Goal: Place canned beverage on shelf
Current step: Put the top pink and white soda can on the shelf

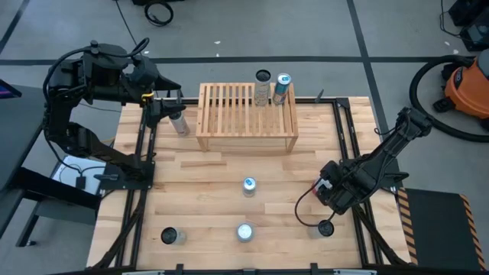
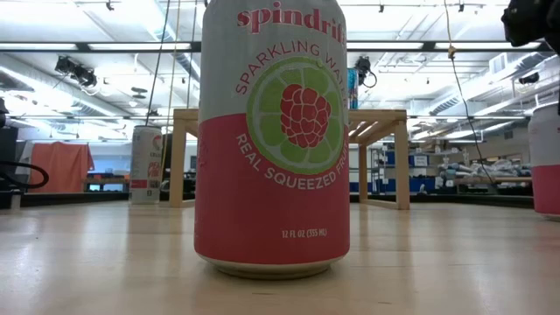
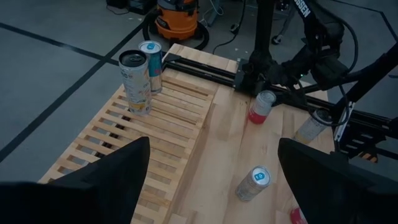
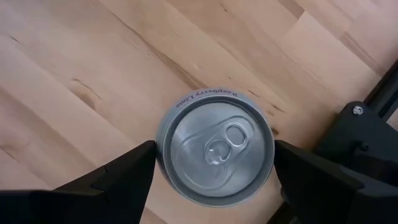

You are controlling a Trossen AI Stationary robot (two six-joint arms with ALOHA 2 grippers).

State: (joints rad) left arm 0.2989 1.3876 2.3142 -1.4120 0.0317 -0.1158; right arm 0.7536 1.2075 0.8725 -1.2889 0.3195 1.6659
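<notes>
Your right arm reaches in from the right edge, folded low, its wrist pointing straight down, and the right gripper point(image 4: 214, 171) has its two fingers point(image 4: 115, 180) spread wide apart, not closed on anything. Your left arm is bent back on itself at the far left corner, forearm stretched level toward the middle. The left gripper point(image 3: 211, 168) is up in the air with its fingers point(image 3: 118, 174) spread as well.

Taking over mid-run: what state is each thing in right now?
shelf: upright, two cans on its far right corner.
two cans: standing.
left gripper: open, empty, beside the shelf.
right gripper: open, straddling a can, not gripping.
can: upright on table, unopened.
</notes>
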